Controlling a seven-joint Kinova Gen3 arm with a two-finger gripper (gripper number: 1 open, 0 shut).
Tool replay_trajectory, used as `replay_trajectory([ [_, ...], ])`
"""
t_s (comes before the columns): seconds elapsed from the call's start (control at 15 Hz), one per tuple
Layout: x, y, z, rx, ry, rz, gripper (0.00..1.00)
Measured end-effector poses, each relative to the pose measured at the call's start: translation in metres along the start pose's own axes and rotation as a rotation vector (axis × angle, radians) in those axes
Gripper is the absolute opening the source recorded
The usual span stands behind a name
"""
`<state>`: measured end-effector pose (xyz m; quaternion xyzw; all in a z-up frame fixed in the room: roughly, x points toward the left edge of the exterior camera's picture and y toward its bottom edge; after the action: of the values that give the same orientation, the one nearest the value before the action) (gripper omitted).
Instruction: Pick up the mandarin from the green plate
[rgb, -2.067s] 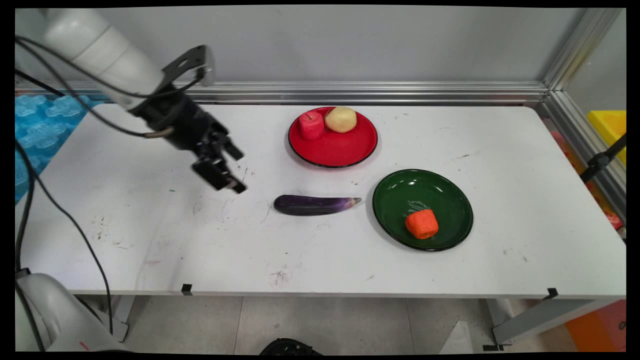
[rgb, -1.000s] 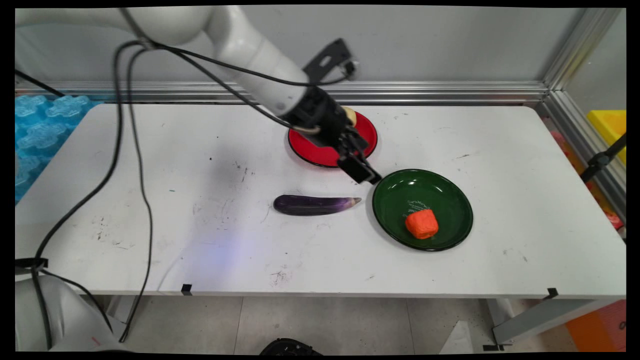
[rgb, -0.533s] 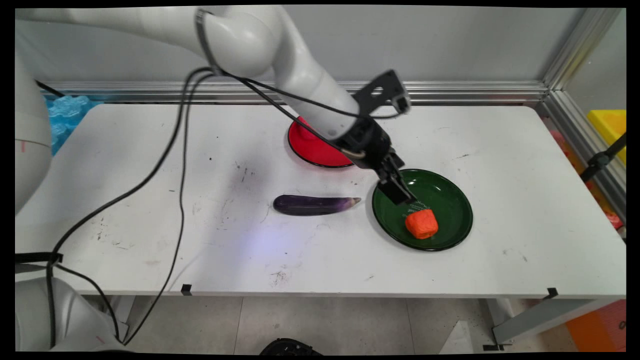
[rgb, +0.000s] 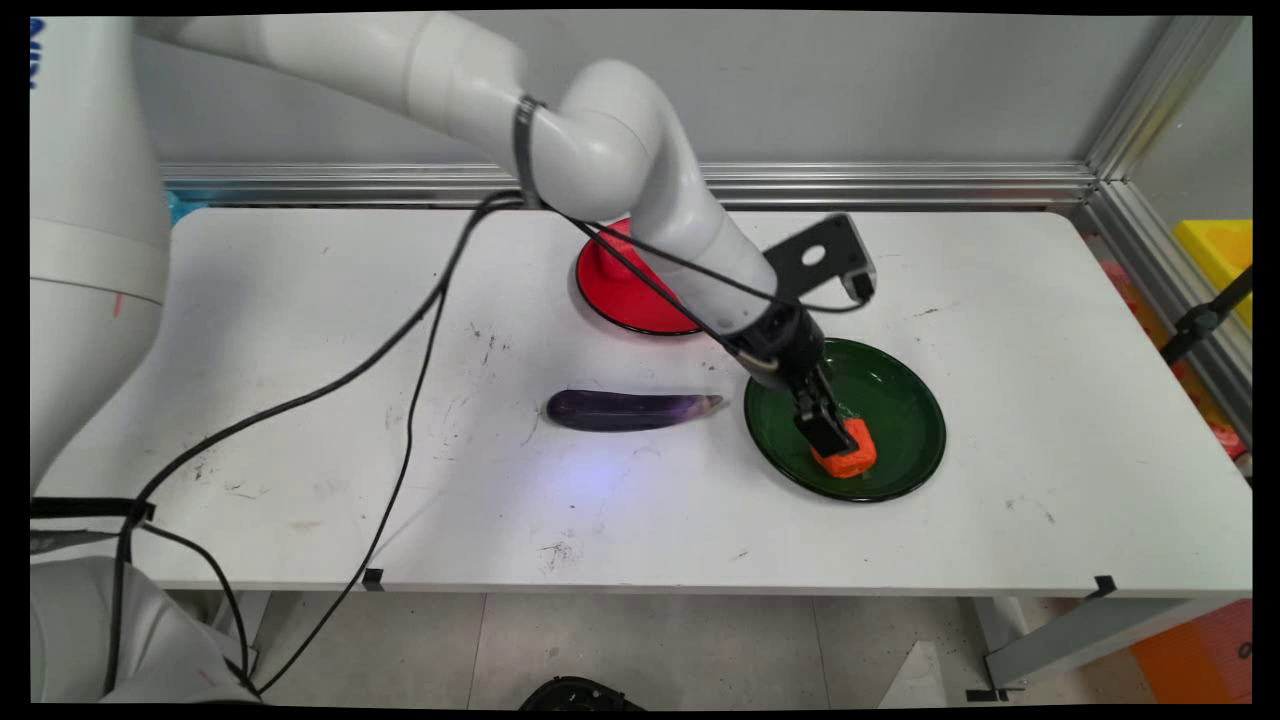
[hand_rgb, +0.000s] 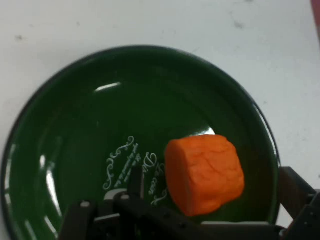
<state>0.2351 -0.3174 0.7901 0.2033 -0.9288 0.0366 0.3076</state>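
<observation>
An orange lumpy block (rgb: 856, 456) (hand_rgb: 205, 172) lies in the near part of a dark green plate (rgb: 900, 395) (hand_rgb: 95, 125). My gripper (rgb: 836, 440) (hand_rgb: 215, 187) is above the plate, open, with one finger (hand_rgb: 136, 179) to the block's left and the other (hand_rgb: 296, 189) to its right. Gaps show on both sides, so neither finger touches the block. In the main view the gripper covers the block's upper left part.
A purple eggplant (rgb: 630, 409) lies on the white table just left of the green plate. A red plate (rgb: 625, 295) sits behind it, largely hidden by the arm. An aluminium rail runs along the back and right edges.
The arm swept from the table's left, past the red plate, to the green plate. The gripper came down toward the orange block. Nothing on the table moved.
</observation>
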Motion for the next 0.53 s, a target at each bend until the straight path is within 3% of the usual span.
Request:
replay_trajectory([
  [0.53,-0.001,-0.002,0.044,-0.002,-0.05,0.007,1.0],
])
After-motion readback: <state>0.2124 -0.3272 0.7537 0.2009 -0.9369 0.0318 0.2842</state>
